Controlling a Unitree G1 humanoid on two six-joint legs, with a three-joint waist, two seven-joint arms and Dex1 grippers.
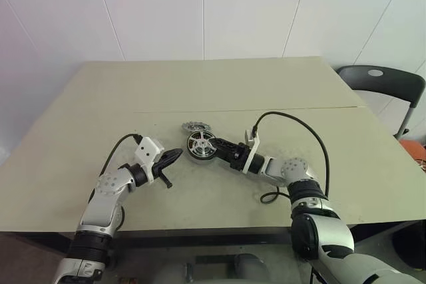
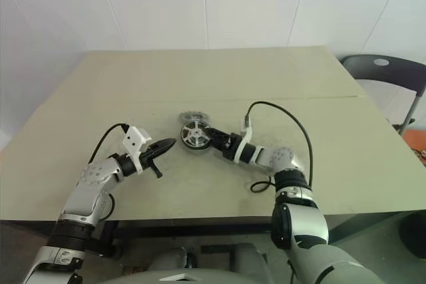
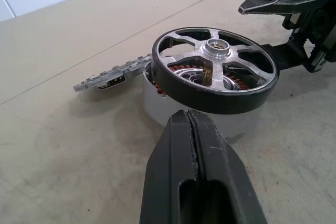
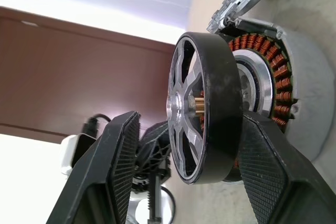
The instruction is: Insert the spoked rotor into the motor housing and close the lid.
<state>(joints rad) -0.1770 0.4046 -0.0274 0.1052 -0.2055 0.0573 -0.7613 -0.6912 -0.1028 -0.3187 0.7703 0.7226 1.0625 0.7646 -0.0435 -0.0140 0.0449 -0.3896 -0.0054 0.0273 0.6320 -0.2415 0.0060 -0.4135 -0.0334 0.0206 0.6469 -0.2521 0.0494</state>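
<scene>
The spoked rotor [image 3: 215, 72], a black ring with silvery spokes, rests tilted on top of the motor housing [image 3: 157, 103], its brass shaft in the hub; copper windings show beneath. The ribbed grey lid [image 3: 110, 77] leans against the housing's far side. My right gripper [image 1: 208, 145] is open and straddles the rotor [image 4: 210, 108]: one finger [image 4: 121, 166] stands clear of the rotor's spoked face, the other finger [image 4: 268, 171] lies by its rim on the housing side. My left gripper [image 3: 190, 116] is shut and empty, pointing at the housing from a short way off.
The parts sit near the middle of a beige table [image 1: 266, 84] with a seam across it. A black cable [image 1: 313, 138] loops over the right forearm. A dark chair [image 1: 383, 84] stands beyond the table's right edge.
</scene>
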